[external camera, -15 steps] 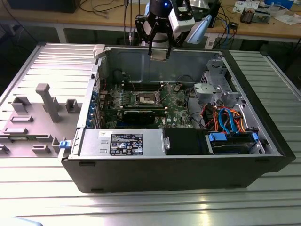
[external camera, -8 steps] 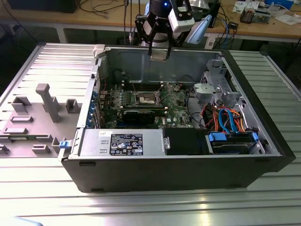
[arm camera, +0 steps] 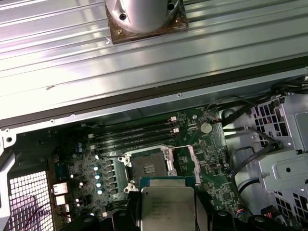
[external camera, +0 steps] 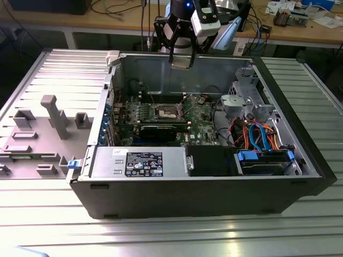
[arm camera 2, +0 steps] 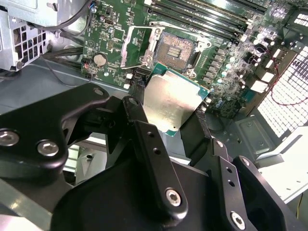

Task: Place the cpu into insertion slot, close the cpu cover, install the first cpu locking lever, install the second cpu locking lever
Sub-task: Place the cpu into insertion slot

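Exterior view, left to right.
- Grey moulded fixture tray [external camera: 32,134]: beside the case.
- Open computer case [external camera: 187,198]: power supply box [external camera: 144,162] along the near wall, green motherboard behind it.
- Insertion slot [external camera: 167,112] [arm camera 2: 179,46] [arm camera: 150,168]: bare, contacts exposed.
- Cpu cover [arm camera 2: 127,45]: swung up off the slot.
- Gripper [external camera: 182,58]: above the rear wall, fingers [arm camera 2: 144,134] pinched on opposite edges of the cpu [arm camera 2: 172,101] [arm camera: 167,208], held clear of the board.
- Drive cage [external camera: 246,101]: blue and orange cables below.

Dull silvery metal cpu [arm camera 2: 171,101], matt black tool [arm camera 2: 168,109]; glossy circuit board [arm camera 2: 115,33], ribbed shiny metal table [arm camera: 144,62]
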You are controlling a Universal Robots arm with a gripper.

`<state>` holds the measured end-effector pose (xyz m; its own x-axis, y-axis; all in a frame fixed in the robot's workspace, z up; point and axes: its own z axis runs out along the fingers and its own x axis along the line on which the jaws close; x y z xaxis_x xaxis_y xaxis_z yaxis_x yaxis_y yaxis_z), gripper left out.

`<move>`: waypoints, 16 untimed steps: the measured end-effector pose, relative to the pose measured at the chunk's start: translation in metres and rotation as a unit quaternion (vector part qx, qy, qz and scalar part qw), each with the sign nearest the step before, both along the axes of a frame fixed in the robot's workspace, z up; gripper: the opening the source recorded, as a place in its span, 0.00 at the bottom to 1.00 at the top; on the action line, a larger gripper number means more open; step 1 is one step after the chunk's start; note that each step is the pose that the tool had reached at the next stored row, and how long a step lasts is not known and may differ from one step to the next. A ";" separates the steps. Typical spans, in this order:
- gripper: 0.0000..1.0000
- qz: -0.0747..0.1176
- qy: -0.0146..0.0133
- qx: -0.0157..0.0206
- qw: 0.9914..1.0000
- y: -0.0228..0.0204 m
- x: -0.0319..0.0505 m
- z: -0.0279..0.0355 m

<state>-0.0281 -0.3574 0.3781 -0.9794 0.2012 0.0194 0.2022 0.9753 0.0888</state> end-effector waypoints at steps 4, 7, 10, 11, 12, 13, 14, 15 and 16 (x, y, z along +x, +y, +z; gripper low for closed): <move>0.54 0.000 0.000 0.000 1.000 0.0000 0.0000 0.0000; 0.54 0.000 0.000 0.000 1.000 0.0000 0.0000 0.0000; 0.54 -0.001 0.000 0.000 1.000 0.0000 0.0000 0.0000; 0.54 -0.002 0.000 0.000 1.000 0.0000 0.0000 0.0000; 0.54 -0.003 0.000 0.000 1.000 0.0000 0.0000 0.0000; 0.54 -0.005 0.000 0.000 1.000 0.0000 0.0000 0.0000; 0.54 -0.006 0.000 0.000 1.000 0.0000 0.0000 0.0000; 0.54 -0.008 0.000 0.000 1.000 0.0000 0.0000 0.0000; 0.54 -0.011 0.000 0.000 1.000 0.0000 0.0000 0.0000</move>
<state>-0.0281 -0.3574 0.3781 -0.9745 0.2235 0.0194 0.2243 0.9705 0.0888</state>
